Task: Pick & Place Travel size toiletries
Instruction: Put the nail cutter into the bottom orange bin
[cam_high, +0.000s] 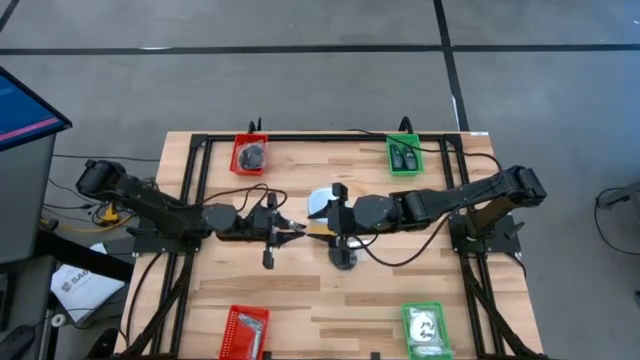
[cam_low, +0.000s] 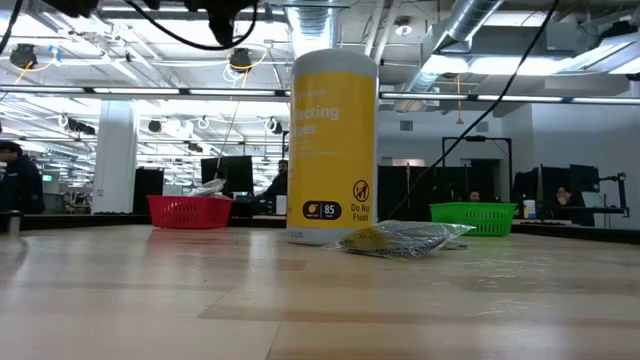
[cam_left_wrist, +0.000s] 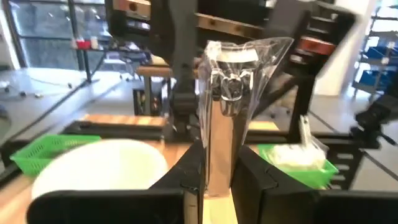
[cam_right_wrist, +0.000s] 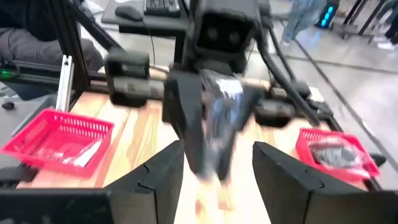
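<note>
My left gripper (cam_high: 283, 228) is shut on a clear packet (cam_left_wrist: 230, 81) with dark print, one of the travel size toiletries, held above the table's middle. My right gripper (cam_high: 318, 218) faces it from the right. Its open fingers (cam_right_wrist: 161, 174) stand on either side of the packet's free end (cam_right_wrist: 221, 118), and I cannot tell whether they touch it. The yellow jar (cam_low: 332, 145) with its pale lid (cam_left_wrist: 99, 168) stands upright on the table just beyond the grippers. Another clear packet (cam_low: 400, 238) lies flat at the jar's foot. My left gripper pinches one end of the clear packet (cam_left_wrist: 219, 158) between its two fingers (cam_left_wrist: 189, 177). The fingers come level from the table's left. The packet sticks out ahead of them toward my right gripper, clear of the table.
Four trays stand at the table's corners: red at far left (cam_high: 250, 153) and near left (cam_high: 247, 330), green at far right (cam_high: 404, 155) and near right (cam_high: 425, 328). All four hold small items. Bare wood lies between them. People sit at desks in the room behind.
</note>
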